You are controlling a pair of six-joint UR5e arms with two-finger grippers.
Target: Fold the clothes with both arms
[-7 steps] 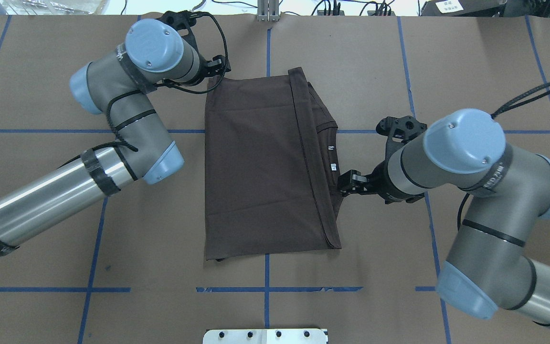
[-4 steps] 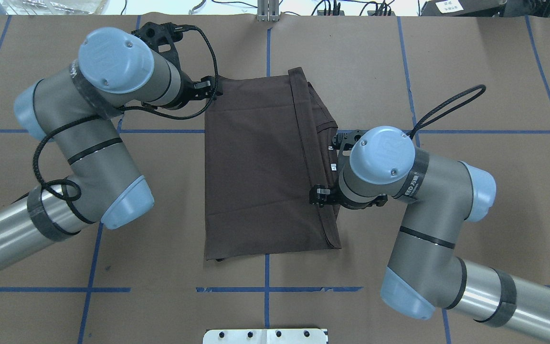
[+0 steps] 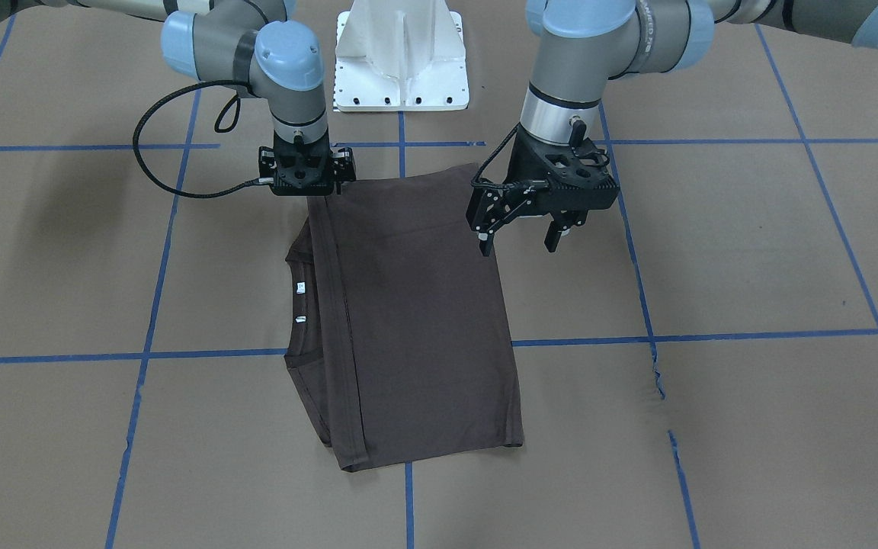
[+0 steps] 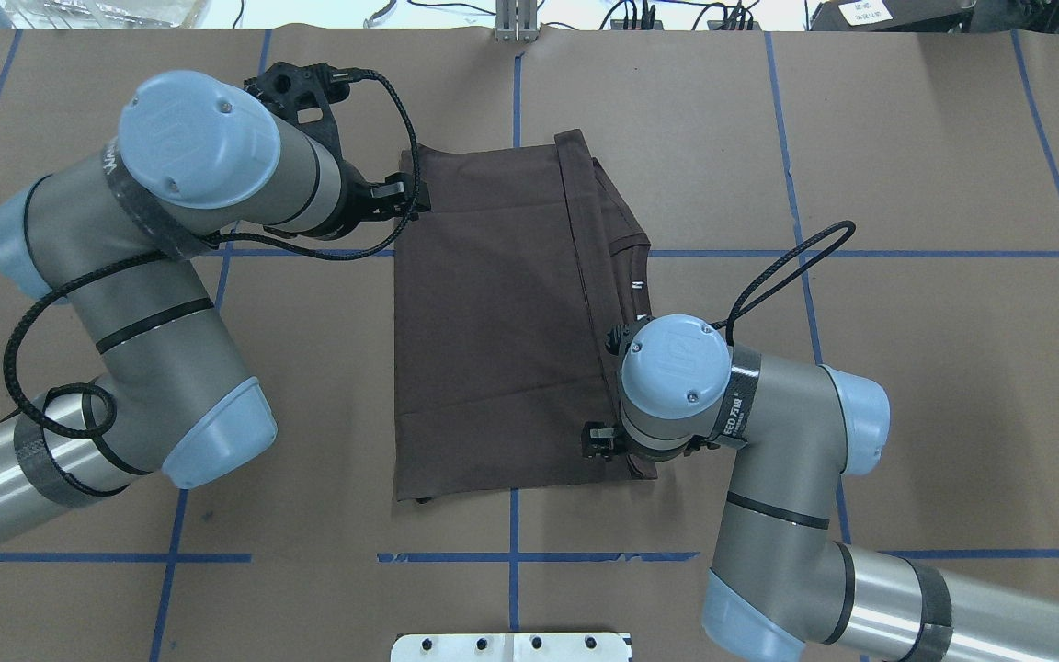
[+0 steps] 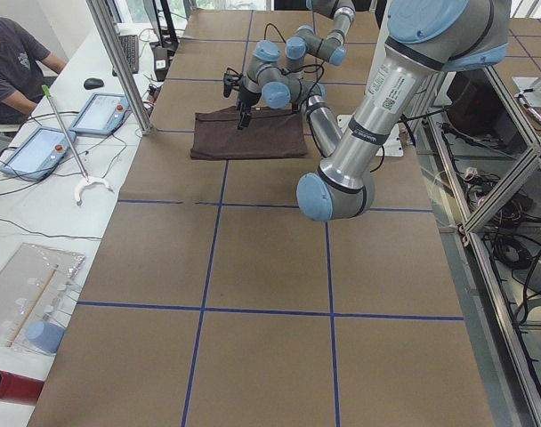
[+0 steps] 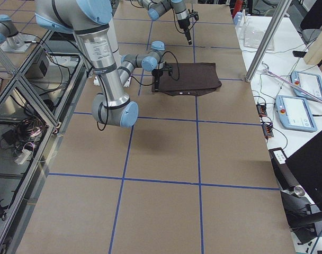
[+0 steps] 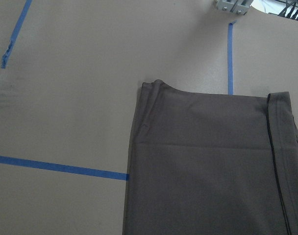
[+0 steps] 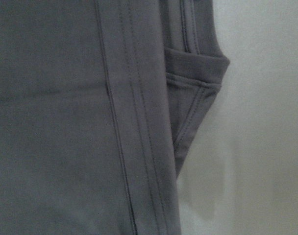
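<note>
The shirt (image 4: 493,322) lies flat at the middle of the worktop (image 4: 916,138), folded into a long rectangle, with the collar (image 4: 629,246) and a sleeve showing from under its right-hand edge. The left end effector (image 3: 518,245) hangs above the shirt's left edge, fingers spread wide with nothing between them. The right end effector (image 3: 309,189) is down at the shirt's right corner nearest the robot; its fingers are hidden, so I cannot tell whether it grips the cloth.

The right hand (image 4: 597,439) has slid back along the T-shirt (image 4: 493,322), whose near corner now lies beneath it; the left hand (image 3: 519,242) rose and drew back.
</note>
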